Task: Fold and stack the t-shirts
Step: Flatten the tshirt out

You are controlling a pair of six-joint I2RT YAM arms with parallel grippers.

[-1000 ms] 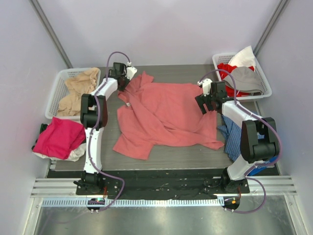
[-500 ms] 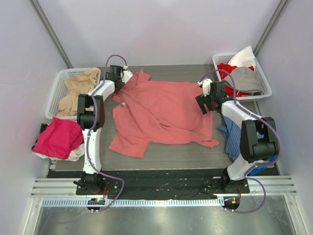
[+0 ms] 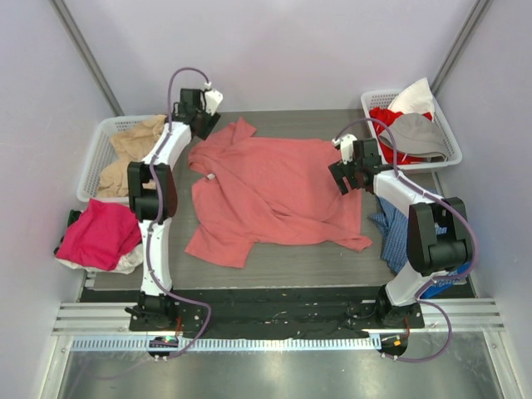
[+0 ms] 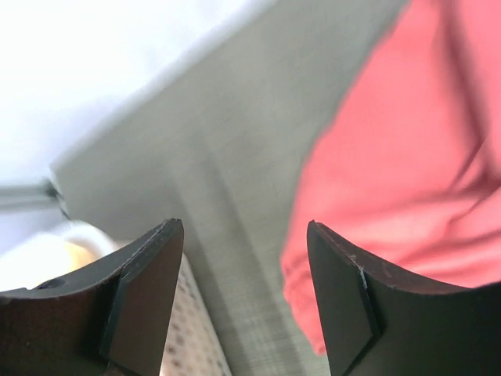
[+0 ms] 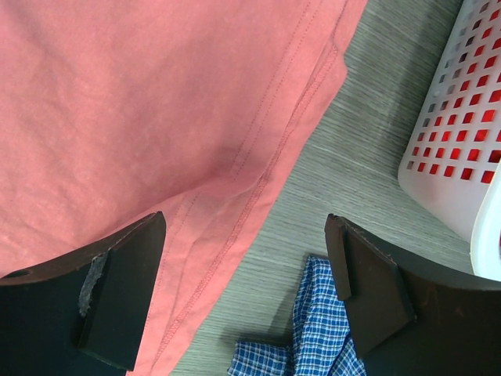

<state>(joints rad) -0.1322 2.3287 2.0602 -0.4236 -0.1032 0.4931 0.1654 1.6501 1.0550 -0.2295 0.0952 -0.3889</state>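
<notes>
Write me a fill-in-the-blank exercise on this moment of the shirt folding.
The left gripper and the right gripper are both ___.
The salmon shirt is gripped by ___ gripper.
The beige cloth lies in the ___ basket.
Missing words: open; neither; left.
</notes>
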